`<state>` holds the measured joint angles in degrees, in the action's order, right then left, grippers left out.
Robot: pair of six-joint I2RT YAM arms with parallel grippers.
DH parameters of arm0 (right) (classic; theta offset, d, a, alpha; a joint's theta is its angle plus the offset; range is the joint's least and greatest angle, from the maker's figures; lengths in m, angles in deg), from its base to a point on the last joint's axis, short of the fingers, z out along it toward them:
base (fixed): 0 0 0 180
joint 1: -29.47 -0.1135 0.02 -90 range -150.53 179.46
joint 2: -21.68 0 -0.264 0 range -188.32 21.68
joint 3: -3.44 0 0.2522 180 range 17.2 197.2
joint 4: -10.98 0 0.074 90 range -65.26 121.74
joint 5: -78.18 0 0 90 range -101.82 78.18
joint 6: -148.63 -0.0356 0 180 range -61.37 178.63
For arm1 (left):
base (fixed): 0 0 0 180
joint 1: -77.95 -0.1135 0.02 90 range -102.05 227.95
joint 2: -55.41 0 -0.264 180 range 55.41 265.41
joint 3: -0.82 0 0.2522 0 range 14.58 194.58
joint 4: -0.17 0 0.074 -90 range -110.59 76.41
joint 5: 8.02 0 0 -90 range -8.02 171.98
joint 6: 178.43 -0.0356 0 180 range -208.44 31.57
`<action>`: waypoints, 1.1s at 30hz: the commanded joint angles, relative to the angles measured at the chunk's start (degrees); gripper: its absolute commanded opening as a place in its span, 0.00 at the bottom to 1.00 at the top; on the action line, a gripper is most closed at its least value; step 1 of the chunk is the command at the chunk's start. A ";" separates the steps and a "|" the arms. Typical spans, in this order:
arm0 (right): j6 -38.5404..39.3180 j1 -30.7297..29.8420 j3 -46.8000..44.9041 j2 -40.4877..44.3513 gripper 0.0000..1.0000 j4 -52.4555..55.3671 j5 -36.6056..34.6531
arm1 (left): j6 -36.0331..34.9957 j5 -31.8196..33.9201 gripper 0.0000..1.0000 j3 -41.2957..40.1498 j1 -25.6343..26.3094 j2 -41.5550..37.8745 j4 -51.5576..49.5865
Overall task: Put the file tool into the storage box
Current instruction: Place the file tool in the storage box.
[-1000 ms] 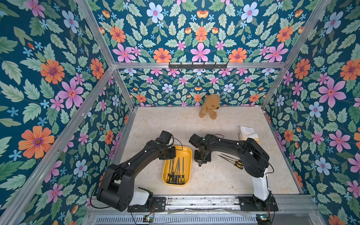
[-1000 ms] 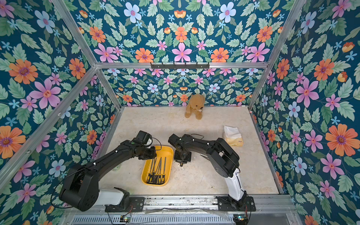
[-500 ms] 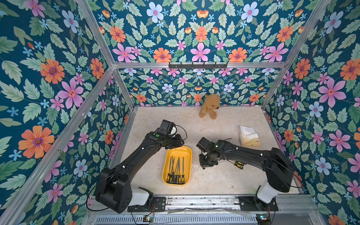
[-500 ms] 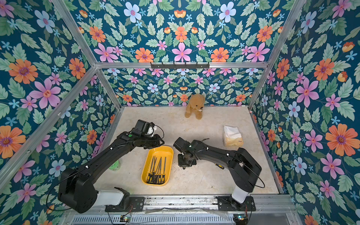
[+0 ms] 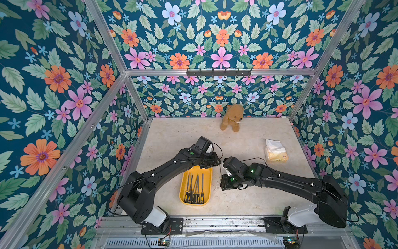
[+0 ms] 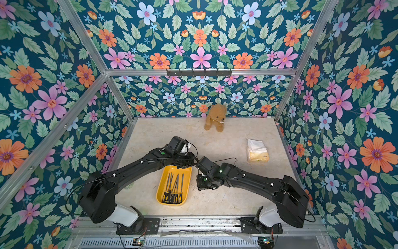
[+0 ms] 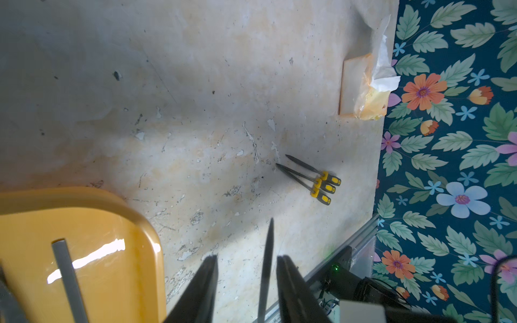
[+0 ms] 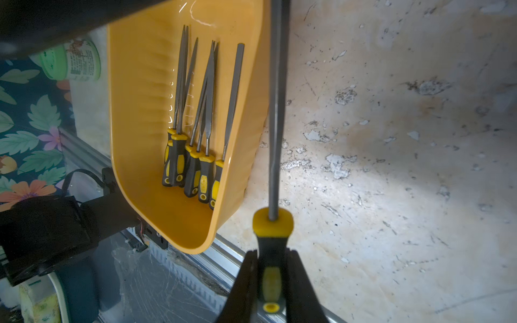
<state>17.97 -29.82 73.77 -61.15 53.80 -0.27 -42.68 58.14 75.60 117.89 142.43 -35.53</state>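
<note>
The storage box (image 5: 207, 174), a shallow yellow tray, lies on the table between the arms with several black-and-yellow files in it; it also shows in the other top view (image 6: 187, 174) and both wrist views (image 7: 106, 251) (image 8: 140, 112). My right gripper (image 8: 272, 254) (image 5: 224, 181) is shut on the handle of a file tool (image 8: 275, 112), held just right of the box. The file's grey shaft (image 7: 267, 257) runs between the fingers of my left gripper (image 7: 246, 257) (image 5: 215, 162), which is open with a gap on both sides. Three more files (image 7: 316, 181) lie together on the table.
A brown teddy bear (image 5: 232, 117) sits against the back wall. A white-and-yellow tissue pack (image 5: 275, 151) lies at the right. A green-lidded tub (image 8: 72, 60) stands left of the box under the left arm. Floral walls close in three sides.
My left gripper has moved right from the box's far corner to the held file's tip and its jaws have widened. The right arm has swung outward, still holding the file.
</note>
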 commanded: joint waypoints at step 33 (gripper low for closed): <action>0.18 27.55 -1.49 4.24 0.61 26.14 -8.57 | -16.00 5.84 0.00 -8.22 -12.76 -2.79 -7.69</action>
<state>16.88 -2.94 72.26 -55.55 74.06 -3.94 -58.94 64.06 68.64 104.52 139.31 -45.71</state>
